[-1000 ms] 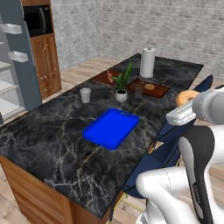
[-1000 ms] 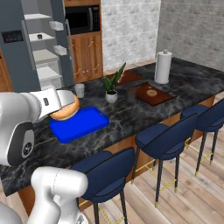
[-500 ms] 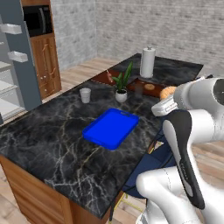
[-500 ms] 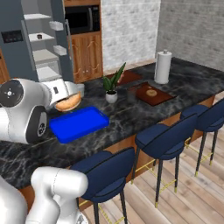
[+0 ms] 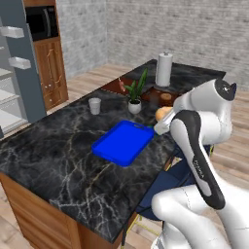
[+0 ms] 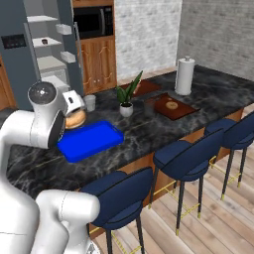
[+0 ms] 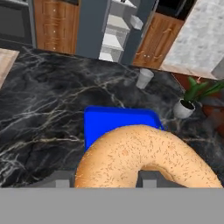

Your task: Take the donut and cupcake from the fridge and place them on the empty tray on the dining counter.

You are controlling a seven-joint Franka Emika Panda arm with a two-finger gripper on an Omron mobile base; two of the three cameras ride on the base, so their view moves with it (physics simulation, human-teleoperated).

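Note:
My gripper (image 5: 162, 119) is shut on a golden-brown donut (image 5: 162, 112), holding it just off the right end of the bright blue tray (image 5: 123, 142). In the right base view the donut (image 6: 75, 119) hangs near the tray's (image 6: 92, 141) far left corner. The hand view looks past the donut (image 7: 140, 157) down onto the tray (image 7: 114, 124), which lies bare on the black marble dining counter (image 5: 53, 155). The slate-grey fridge (image 6: 47, 47) stands open behind the counter. A small dark item (image 6: 44, 41) sits on an upper shelf, too small to identify.
Beyond the tray stand a small grey cup (image 5: 95, 105) and a potted plant (image 5: 135, 95). Further back are a paper towel roll (image 5: 164, 69) and reddish-brown trays (image 5: 154, 93). Blue stools (image 6: 191, 158) line the counter's near side. A black microwave (image 6: 93, 21) sits in the wooden cabinet.
The arm has swung the donut leftward from beyond the counter's edge to just short of the tray's end. Tray, cup and plant have stayed put.

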